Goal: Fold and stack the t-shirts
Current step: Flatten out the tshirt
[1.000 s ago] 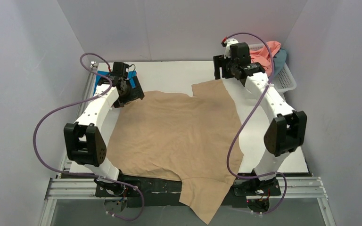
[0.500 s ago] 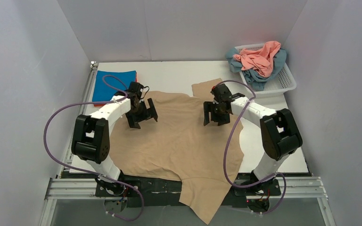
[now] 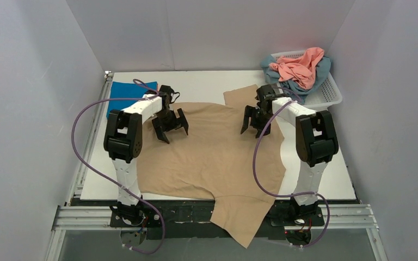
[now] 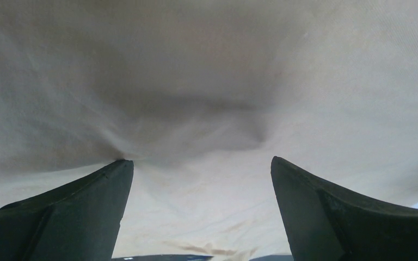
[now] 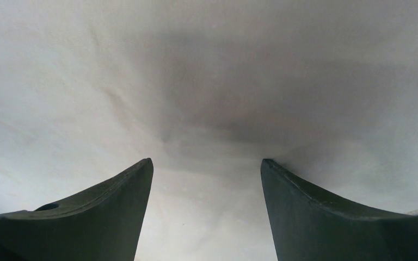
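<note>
A tan-beige t-shirt (image 3: 212, 157) lies spread flat over the table, one sleeve hanging over the near edge. My left gripper (image 3: 171, 126) is open, fingers down on the shirt's far-left part; the cloth fills the left wrist view (image 4: 207, 98) and dimples at the fingertips (image 4: 121, 163). My right gripper (image 3: 256, 123) is open, fingers down on the shirt's far-right part, below its other sleeve (image 3: 239, 95); tan cloth fills the right wrist view (image 5: 207, 81). A folded bright blue shirt (image 3: 128, 92) lies at the far left. Salmon-pink (image 3: 299, 65) and teal-blue (image 3: 296, 87) shirts lie bunched in the basket.
The white lattice basket (image 3: 329, 92) stands at the far right corner. White table surface (image 3: 207, 84) shows behind the tan shirt and along the right side (image 3: 332, 168). Grey walls close in the sides and back. Purple cables loop from both arms.
Both arms have swung in from the far corners and come down onto the tan shirt. The shirt's far edge has shifted a little; its right sleeve now lies farther back.
</note>
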